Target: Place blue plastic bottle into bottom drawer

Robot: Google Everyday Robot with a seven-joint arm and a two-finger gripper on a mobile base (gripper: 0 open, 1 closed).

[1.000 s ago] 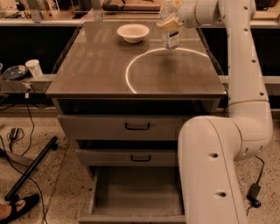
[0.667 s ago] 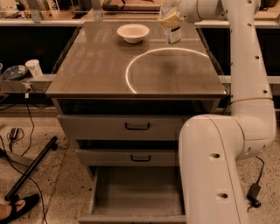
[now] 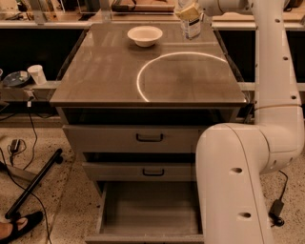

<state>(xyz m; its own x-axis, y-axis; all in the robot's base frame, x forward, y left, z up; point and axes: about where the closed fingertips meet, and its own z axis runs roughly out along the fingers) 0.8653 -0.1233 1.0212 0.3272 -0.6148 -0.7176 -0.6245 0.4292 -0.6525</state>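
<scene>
The blue plastic bottle (image 3: 192,29), clear with a pale label, hangs at the far right of the cabinet top (image 3: 114,71), just above its back edge. My gripper (image 3: 187,11) is shut on the bottle's upper part, at the top of the camera view. The bottom drawer (image 3: 149,208) is pulled out at floor level, and its grey inside is bare. My white arm (image 3: 238,181) covers the drawer's right side.
A white bowl (image 3: 145,35) sits at the back middle of the cabinet top. Both upper drawers (image 3: 149,138) are closed. A paper cup (image 3: 36,74) stands on a ledge to the left. A black pole (image 3: 33,183) and cables lie on the floor at left.
My gripper has risen and moved a little right and back, carrying the bottle with it off the cabinet top.
</scene>
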